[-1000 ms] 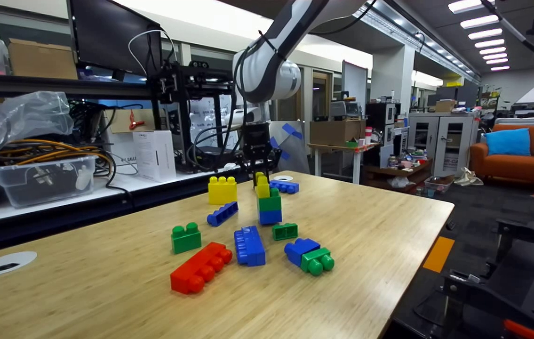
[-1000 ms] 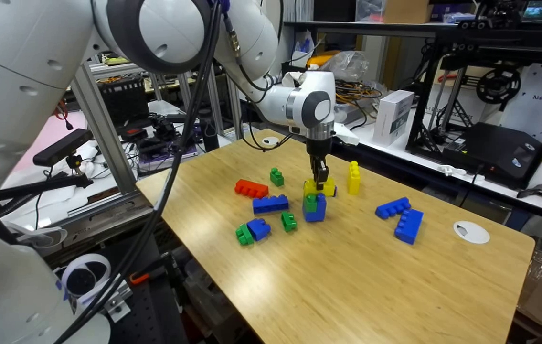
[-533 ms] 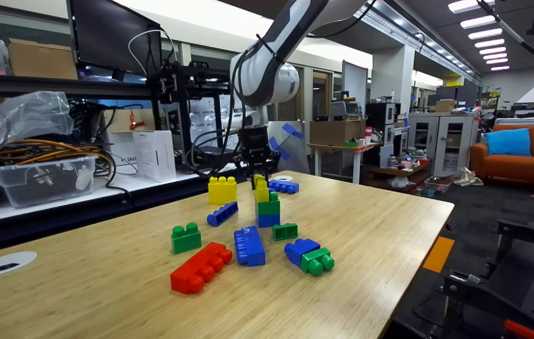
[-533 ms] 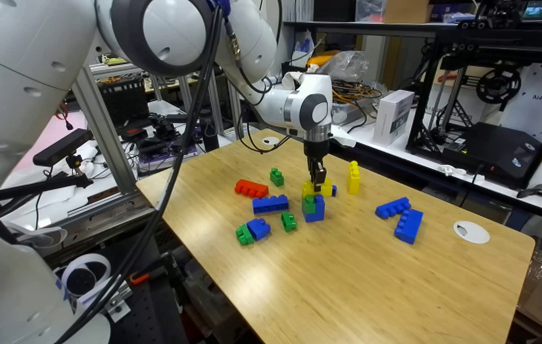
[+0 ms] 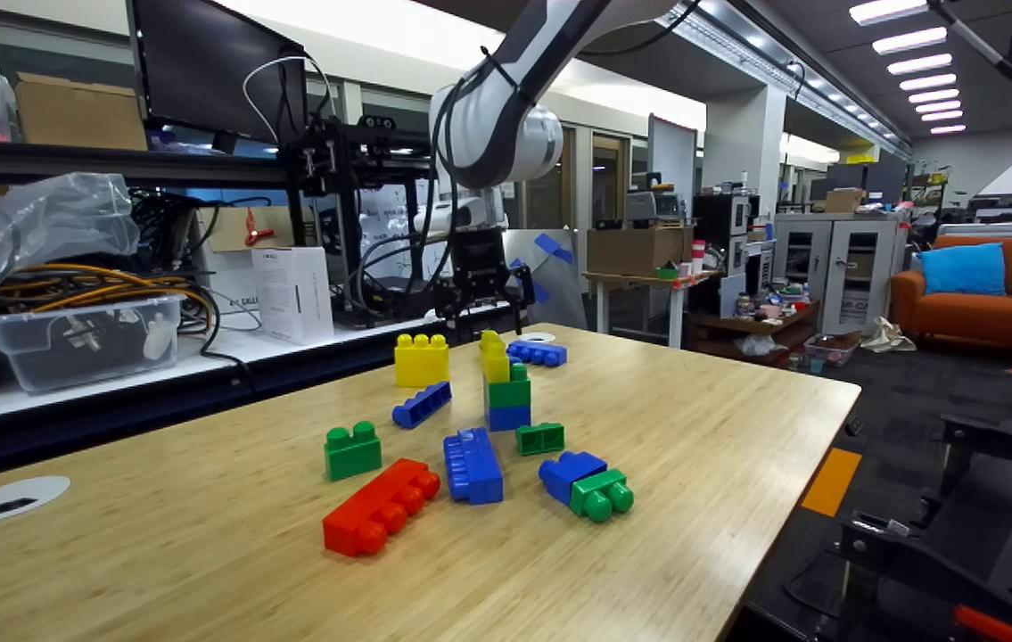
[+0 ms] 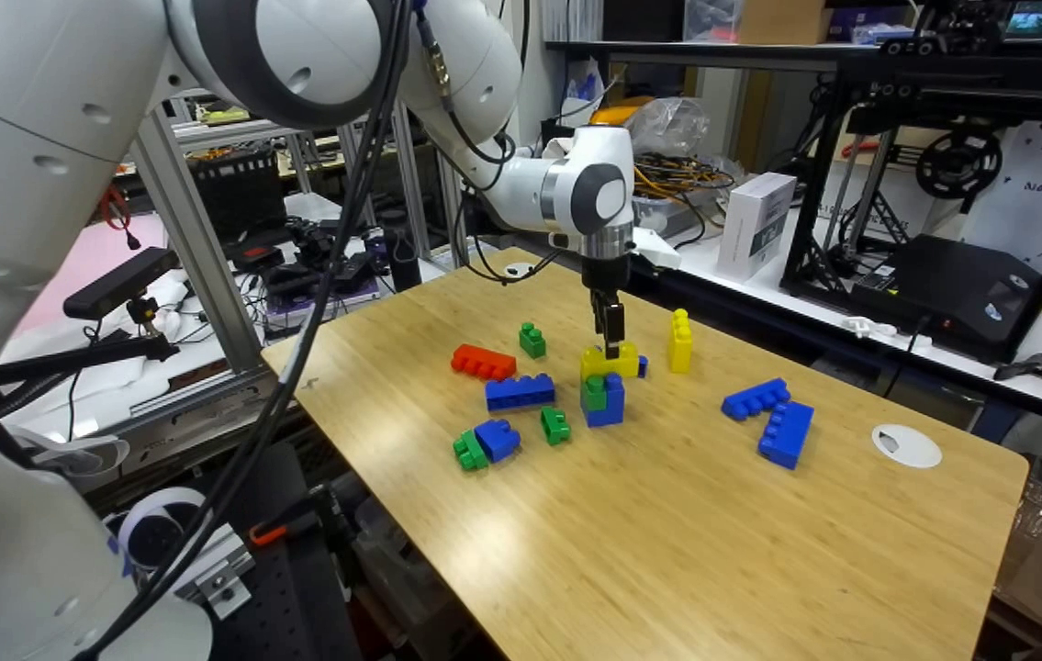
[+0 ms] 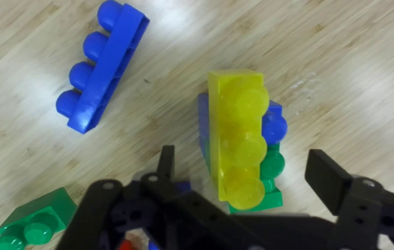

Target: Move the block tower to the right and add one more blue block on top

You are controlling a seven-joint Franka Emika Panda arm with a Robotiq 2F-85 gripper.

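Observation:
The block tower stands upright on the table, a long yellow brick on top of blue and green bricks. My gripper is open; its fingers stand apart on both sides of the yellow brick, with gaps showing. In both exterior views the fingertips hang just above the tower's top, the gripper appearing over the yellow brick. The small blue block lies on its side against a small green brick, toward the table's near edge in that exterior view.
Around the tower lie a wider blue brick, a red brick, green bricks and a blue brick on its side. A lone yellow brick stands nearby. Two blue bricks lie farther off.
The gripper has let go of the tower's yellow brick, its fingers spreading apart, and has risen slightly. Earlier the tower shifted a little; it now stands still.

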